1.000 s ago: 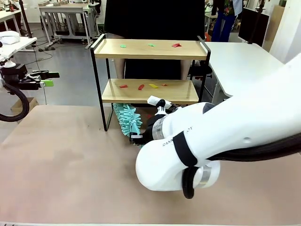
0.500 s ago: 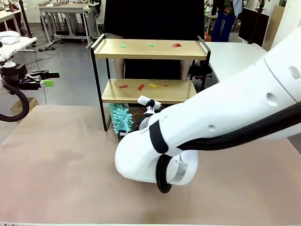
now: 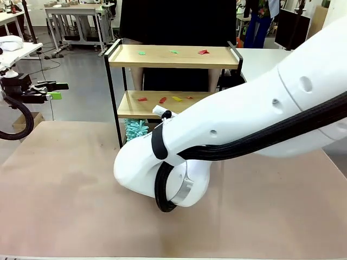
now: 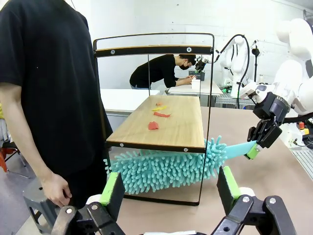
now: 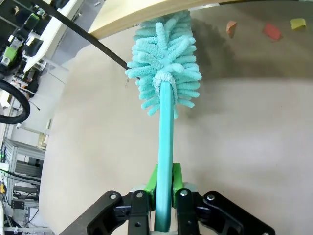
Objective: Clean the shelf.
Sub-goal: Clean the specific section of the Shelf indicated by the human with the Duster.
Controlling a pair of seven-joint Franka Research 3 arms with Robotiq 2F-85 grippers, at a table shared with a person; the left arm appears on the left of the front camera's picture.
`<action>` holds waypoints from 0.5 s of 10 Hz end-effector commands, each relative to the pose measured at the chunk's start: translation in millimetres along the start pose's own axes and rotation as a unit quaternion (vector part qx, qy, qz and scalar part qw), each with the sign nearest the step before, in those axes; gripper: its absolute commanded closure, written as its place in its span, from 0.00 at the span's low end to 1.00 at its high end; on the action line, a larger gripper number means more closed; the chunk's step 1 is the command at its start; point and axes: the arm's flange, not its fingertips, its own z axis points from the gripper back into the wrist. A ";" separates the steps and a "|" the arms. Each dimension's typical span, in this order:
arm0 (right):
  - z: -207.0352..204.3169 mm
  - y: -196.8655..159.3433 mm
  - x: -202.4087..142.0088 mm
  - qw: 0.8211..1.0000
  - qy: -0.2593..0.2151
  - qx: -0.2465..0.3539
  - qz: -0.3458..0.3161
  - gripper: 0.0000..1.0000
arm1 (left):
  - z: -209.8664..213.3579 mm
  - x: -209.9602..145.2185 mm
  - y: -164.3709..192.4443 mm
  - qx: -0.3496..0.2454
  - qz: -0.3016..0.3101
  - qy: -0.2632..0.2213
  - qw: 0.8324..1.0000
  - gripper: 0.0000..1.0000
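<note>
The two-tier shelf of light wooden boards in a thin black metal frame stands at twelve o'clock on the brown surface, and small red, green and yellow scraps are scattered over both boards. The jaws of the right gripper are clamped on the teal plastic handle of a fluffy teal microfibre duster, whose head is tucked under the lower board, at about seven o'clock of the shelf in the front view. The left gripper is parked at nine o'clock, with its jaws apart and nothing between them. The step in hand is judged to be a sweep beneath the shelf (a few scraps lie there too, at two to three o'clock of the duster head in the right wrist view). For this the head should be kept low and flat and drawn one way, and the black leg should be avoided so that the shelf is not shoved. No brand, label or writing can be read.
</note>
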 end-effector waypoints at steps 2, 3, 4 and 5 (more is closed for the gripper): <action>-11.1 38.5 7.4 0.999 -0.018 -0.028 0.001 0.88 | -0.4 2.0 -2.0 -0.001 -0.005 0.001 1.000 0.00; -15.2 36.9 6.3 1.000 -0.006 -0.026 -0.003 0.88 | -0.4 2.0 -2.0 -0.001 -0.005 0.001 1.000 0.00; -18.8 34.9 6.2 0.999 0.001 -0.032 -0.010 0.88 | -0.4 2.0 -2.0 -0.001 -0.005 0.001 1.000 0.00; -19.1 38.2 4.7 0.999 -0.003 -0.035 0.002 0.88 | -0.4 2.0 -2.0 -0.001 -0.005 0.001 1.000 0.00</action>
